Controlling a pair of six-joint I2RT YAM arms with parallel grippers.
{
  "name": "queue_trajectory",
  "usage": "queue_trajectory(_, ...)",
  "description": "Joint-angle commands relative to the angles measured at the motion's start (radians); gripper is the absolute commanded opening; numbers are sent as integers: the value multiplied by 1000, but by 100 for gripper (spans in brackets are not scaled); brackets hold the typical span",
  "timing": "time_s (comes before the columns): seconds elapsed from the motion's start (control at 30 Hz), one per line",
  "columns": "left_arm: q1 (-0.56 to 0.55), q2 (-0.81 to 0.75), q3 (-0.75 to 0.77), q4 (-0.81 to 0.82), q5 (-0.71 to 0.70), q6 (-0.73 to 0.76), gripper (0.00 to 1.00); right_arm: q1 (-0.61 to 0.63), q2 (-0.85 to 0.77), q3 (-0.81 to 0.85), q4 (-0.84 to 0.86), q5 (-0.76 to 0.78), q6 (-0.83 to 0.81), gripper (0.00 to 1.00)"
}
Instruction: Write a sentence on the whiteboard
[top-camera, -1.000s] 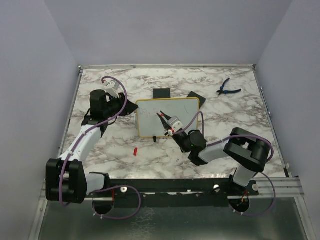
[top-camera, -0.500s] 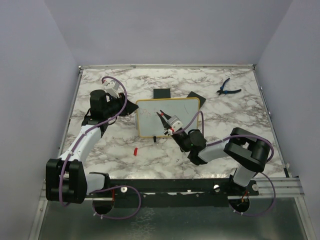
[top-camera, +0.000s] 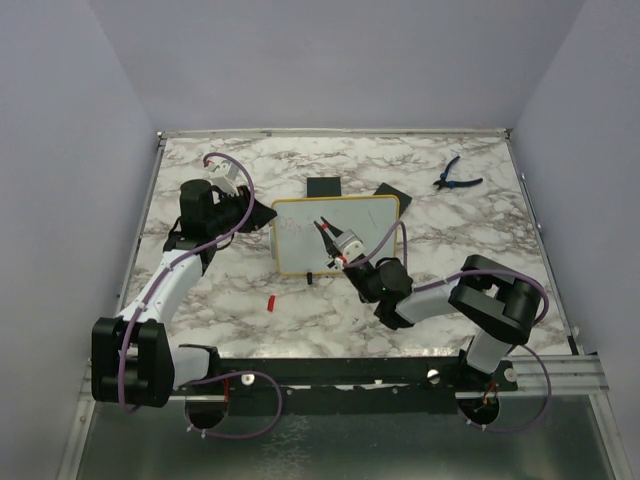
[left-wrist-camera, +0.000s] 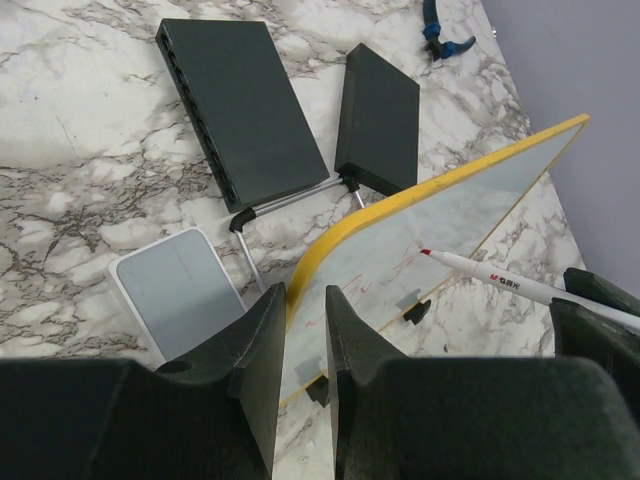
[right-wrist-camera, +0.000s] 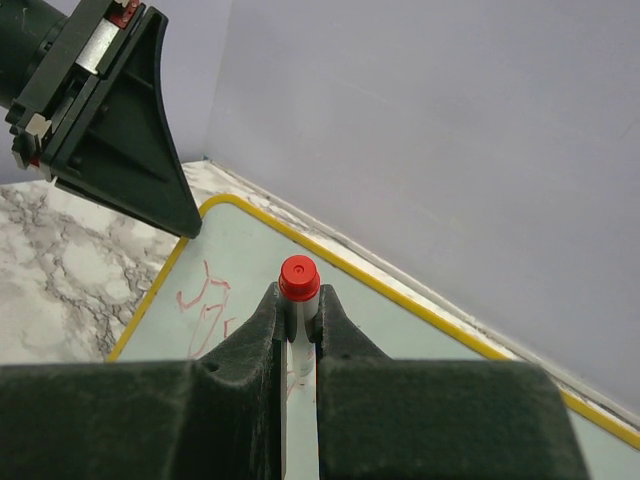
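Looking down from above, the whiteboard (top-camera: 350, 215) stands propped mid-table, the left gripper (top-camera: 266, 213) at its left edge and the right gripper (top-camera: 338, 247) before its face. From the left wrist, those jaws are clamped on the yellow frame, and the marker (left-wrist-camera: 500, 283) tip seems to touch the surface beside the faint red sentence (left-wrist-camera: 405, 262), though contact is hard to confirm. From the right wrist, the jaws are clenched on the marker: I would keep pressure light and even, stroking rightward with the left hold firm.
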Motion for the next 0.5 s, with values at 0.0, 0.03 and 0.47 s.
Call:
queue_trajectory(0.0,-5,-27,0,10,9,10,24,-5,-24,-30,214,55,-18,1)
queue_trajectory(0.03,-6,-27,0,10,9,9,24,-5,-23,-33,214,56,-17,1)
queue_trajectory(0.47,-5,-26,0,12,8,9,24,-4,-8,-53,213,46,8,1)
